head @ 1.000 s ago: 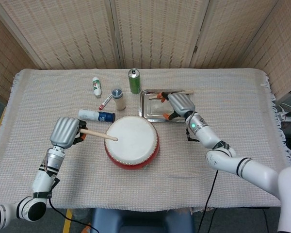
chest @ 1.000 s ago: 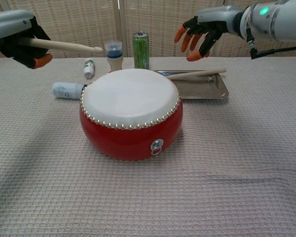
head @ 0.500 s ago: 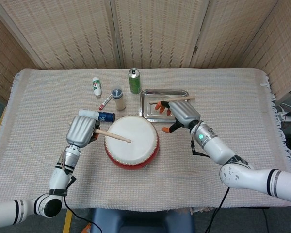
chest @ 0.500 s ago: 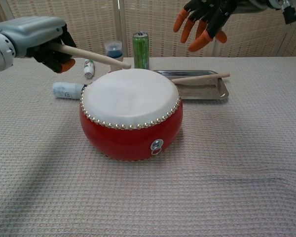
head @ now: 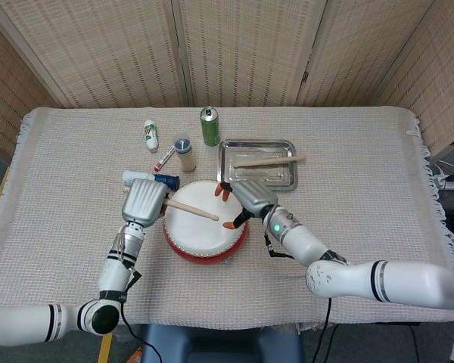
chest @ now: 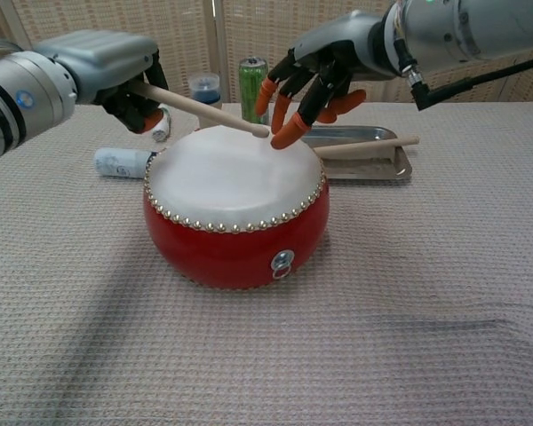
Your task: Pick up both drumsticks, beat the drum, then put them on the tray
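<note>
The red drum point(head: 206, 240) point(chest: 235, 240) with a white head stands at the table's middle. My left hand point(head: 144, 201) point(chest: 115, 71) grips one wooden drumstick point(head: 192, 209) point(chest: 204, 108), which slants over the drumhead with its tip low above the skin. My right hand point(head: 247, 200) point(chest: 324, 71) hovers over the drum's far right edge with its orange-tipped fingers spread, holding nothing, close to the stick's tip. The second drumstick point(head: 269, 159) point(chest: 366, 146) lies across the steel tray point(head: 275, 176) point(chest: 366, 166) behind the drum.
A green can point(head: 209, 125) point(chest: 254, 82) stands behind the drum. A small capped jar point(head: 185, 153), a red pen point(head: 164, 158), a white tube point(head: 150, 134) and a lying white-and-blue bottle point(head: 148, 179) sit at the back left. A woven cloth covers the table.
My right hand has left the tray and come down to the drum's right edge, still without a stick. My left hand has carried its stick rightward over the drumhead.
</note>
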Available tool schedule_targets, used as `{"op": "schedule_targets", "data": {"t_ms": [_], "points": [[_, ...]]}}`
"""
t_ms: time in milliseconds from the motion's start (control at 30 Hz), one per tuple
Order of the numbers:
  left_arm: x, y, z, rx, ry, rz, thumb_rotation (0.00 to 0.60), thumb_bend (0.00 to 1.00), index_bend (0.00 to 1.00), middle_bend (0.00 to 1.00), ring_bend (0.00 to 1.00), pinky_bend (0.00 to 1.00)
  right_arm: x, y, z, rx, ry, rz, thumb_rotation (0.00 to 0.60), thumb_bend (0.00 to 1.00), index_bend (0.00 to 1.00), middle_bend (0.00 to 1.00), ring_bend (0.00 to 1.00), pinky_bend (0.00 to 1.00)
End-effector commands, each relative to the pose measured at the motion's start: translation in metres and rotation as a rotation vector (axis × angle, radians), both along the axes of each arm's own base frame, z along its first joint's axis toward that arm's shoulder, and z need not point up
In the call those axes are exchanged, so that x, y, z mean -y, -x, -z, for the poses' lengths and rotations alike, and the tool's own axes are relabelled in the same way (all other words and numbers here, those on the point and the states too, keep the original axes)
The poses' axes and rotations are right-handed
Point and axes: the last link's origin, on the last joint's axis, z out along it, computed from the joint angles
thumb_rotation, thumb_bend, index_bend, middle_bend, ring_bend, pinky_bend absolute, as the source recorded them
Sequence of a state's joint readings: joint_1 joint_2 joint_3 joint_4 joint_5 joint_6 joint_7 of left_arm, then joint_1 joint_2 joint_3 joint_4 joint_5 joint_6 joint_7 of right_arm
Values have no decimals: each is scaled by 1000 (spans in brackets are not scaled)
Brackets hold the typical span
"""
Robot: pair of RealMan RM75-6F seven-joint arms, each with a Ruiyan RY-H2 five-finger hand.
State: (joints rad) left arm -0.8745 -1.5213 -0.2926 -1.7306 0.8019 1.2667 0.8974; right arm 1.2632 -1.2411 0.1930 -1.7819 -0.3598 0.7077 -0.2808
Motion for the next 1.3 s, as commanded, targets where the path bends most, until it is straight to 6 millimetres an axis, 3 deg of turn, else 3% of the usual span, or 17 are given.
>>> {"op": "schedule_targets", "data": {"t_ms": [33, 367, 567, 1000, 1300], "points": [[0, -6, 3, 0, 0, -2, 600, 618, 930, 1000, 984, 1000, 0, -4, 7, 1, 1, 1, 539, 114, 285, 331, 774, 981], [-1, -13, 9, 9, 13, -23, 600, 619, 930, 1000, 984, 1000, 2, -24, 25, 91, 6, 7, 540, 114, 314, 355, 786, 981], [0, -15, 11, 9, 13, -24, 600, 618, 930, 1000, 984, 1000, 2, -33, 37, 147, 21, 9, 539, 119, 424, 443, 825, 1000], [2, -18, 16, -12, 23, -25, 600, 619, 929, 1000, 984, 1000, -2, -38, 52, 162, 14, 7, 540, 383, 618, 591, 891, 1000], [3, -18, 17, -28, 23, -18, 600, 588, 913, 1000, 976, 1000, -4, -40, 53, 203, 28, 10, 540, 430, 813, 711, 958, 1000]]}}
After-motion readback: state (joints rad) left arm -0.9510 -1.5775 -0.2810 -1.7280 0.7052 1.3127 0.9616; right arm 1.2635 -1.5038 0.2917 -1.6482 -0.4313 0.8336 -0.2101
